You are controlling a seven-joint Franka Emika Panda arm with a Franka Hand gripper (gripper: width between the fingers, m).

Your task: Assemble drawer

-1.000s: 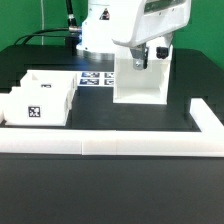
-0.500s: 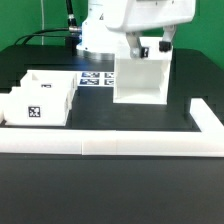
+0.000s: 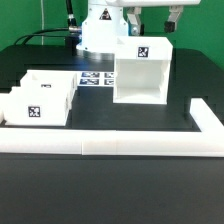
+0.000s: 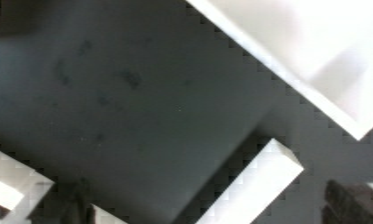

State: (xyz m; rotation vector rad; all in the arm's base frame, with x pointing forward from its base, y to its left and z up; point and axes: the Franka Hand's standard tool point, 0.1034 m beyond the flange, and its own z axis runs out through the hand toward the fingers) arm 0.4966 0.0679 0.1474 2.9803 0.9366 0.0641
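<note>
We show the drawer housing (image 3: 140, 82) standing centrally, tagged face up, a broad face toward the camera; its long axis we cannot tell. Its trays (image 3: 38, 98) lie close together at the exterior view's left. We judge it light, rigid and slick: take a thin wall. The gripper (image 3: 155, 12) hangs above, fingers apart

Black table (image 3: 100, 120); green wall (image 3: 20, 20) behind; white rail (image 3: 130, 147) along its front, turning back at the exterior view's right; marker board (image 3: 95, 79) lying flat farther back; even light.
</note>
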